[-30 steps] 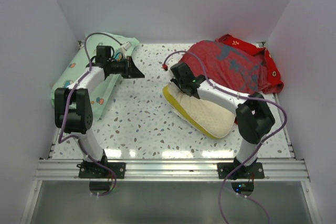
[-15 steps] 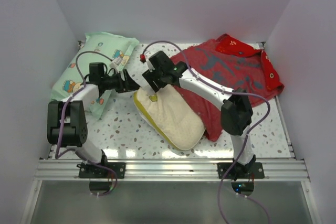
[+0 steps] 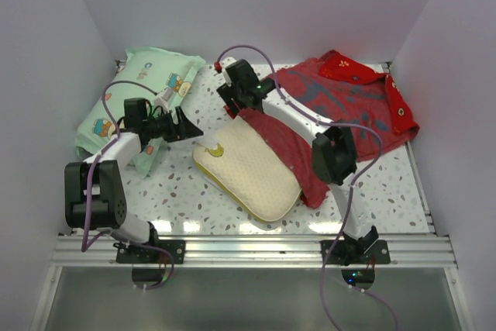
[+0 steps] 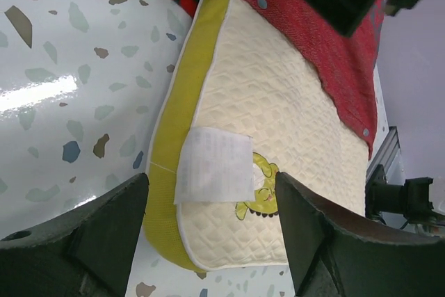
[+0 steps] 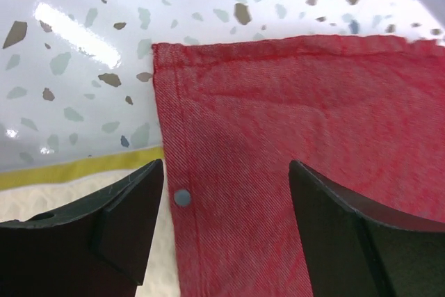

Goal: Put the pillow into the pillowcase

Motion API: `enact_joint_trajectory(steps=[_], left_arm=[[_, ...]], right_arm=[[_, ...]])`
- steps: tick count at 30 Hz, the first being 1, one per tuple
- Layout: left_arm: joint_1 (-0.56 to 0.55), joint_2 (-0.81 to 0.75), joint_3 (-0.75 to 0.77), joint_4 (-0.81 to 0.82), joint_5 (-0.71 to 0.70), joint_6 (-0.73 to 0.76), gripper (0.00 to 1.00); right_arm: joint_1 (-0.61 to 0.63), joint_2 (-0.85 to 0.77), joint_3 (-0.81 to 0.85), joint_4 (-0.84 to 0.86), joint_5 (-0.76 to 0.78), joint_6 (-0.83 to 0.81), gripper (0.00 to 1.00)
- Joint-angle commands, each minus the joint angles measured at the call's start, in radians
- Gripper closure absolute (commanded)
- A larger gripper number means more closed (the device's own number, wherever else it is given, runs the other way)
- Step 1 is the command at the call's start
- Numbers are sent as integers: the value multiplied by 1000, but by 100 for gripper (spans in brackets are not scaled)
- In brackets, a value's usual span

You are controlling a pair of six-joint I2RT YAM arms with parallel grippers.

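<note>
The pillow (image 3: 246,170) lies midway on the table (image 3: 186,199), its right flank under the red pillowcase (image 3: 345,102), perhaps partly inside; the overlap hides that. The left gripper (image 4: 208,238) faces its tagged end, jaws wide, empty. The right gripper (image 5: 226,231) hovers spread over the case's hem, empty, likely to seize the opening.

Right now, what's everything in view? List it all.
pillow: one, cream with a yellow edge, centre front of the table
white tag: one, white, on the pillow beside its yellow edge
pillowcase: one, red with grey marks, back right, its edge lying over the pillow
mint-green pillow: one, mint with cartoon print, back left
table: one, white speckled, under everything
left gripper: one, black, open, over the white tag
right gripper: one, black, open, over the pillowcase's edge
</note>
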State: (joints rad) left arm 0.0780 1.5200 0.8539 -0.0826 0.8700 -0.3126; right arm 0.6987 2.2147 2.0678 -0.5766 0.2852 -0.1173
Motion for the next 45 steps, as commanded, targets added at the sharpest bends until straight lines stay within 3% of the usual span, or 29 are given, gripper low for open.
enact_joint_trajectory(steps=[1,4,8,9,10,11,14,21,22,24,25,28,30,32,35,38,39,40,44,45], left_arm=[[2,-7,-9,26,-12,47,22],[2,-12,-30,18,-8,44,22],[2,-30,-76,17,-2,29,21],[2,-38,-85,20,3,15,10],[2,-40,-95,24,7,9,8],[0,-43,-111,27,11,4,0],[-7,-46,-160,41,17,-22,0],[-139,26,-199,193,-19,-132,0],[-159,44,-193,237,-25,-147,0],[-199,115,-176,282,-63,-201,0],[-202,144,-173,362,-68,-229,3],[-216,262,-110,536,1,-299,34],[-225,307,-81,601,35,-324,73],[-230,324,-43,762,91,-367,92],[-241,336,16,908,141,-457,100],[-245,365,10,1226,176,-708,100],[-248,399,7,1423,175,-887,100],[-251,416,-2,1508,170,-972,100],[-276,391,-15,1547,165,-1051,100],[-276,390,-21,1633,181,-1118,100]], right_arm=[[7,89,116,52,-27,-22,17],[7,184,220,29,-73,-25,8],[8,244,215,53,-95,-67,6],[7,261,215,52,-93,-71,6],[7,285,215,52,-86,-77,7],[4,298,213,53,-72,-88,9],[-4,329,209,66,-75,-99,15],[-4,381,242,72,-133,-107,80],[-2,379,247,67,-136,-101,100],[-2,349,256,34,-164,-70,100],[-2,321,252,26,-216,-38,100],[-4,194,233,15,-320,52,100],[-1,101,227,15,-357,93,100],[8,44,212,12,-397,145,100],[31,-61,166,7,-431,205,100],[77,-159,109,17,-469,297,100],[120,-182,97,17,-469,307,100],[142,-196,89,12,-469,335,100],[234,-208,65,26,-498,413,100],[258,-201,69,27,-497,406,100]])
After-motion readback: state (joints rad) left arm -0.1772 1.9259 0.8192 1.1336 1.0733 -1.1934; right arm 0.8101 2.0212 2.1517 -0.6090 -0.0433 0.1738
